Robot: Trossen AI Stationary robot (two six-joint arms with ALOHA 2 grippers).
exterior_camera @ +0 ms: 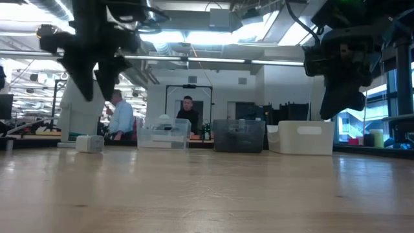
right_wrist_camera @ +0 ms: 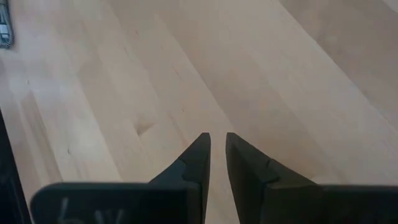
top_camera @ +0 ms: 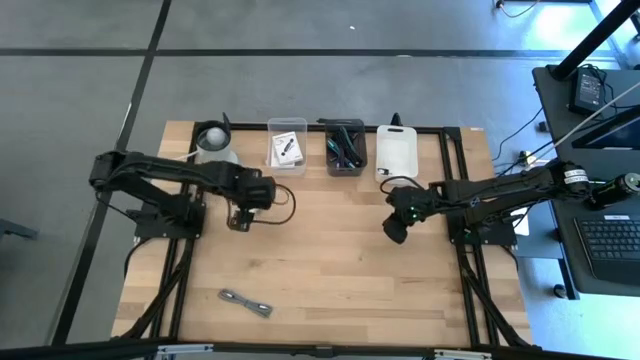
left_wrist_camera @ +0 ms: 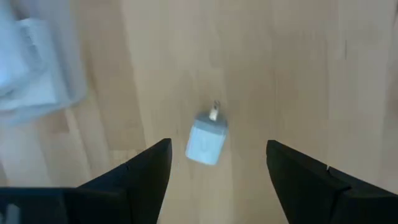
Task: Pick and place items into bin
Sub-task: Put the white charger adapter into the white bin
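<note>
Three bins (top_camera: 286,146) line the table's far edge; left jaws spread over one white charger (left_wrist_camera: 206,139), right jaws closed.

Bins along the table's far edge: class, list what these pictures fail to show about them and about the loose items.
- Clear bin: print on its white cards too small in the high view.
- Dark bin: contents a dark tangle, each item indistinct.
- White bin: interior looks blank from above but for a small, unclear dark mark; the low view shows only its wall.
- Small white block between the left gripper fingers: blurred, markings unreadable.
- Grey strip: too small for detail.
</note>
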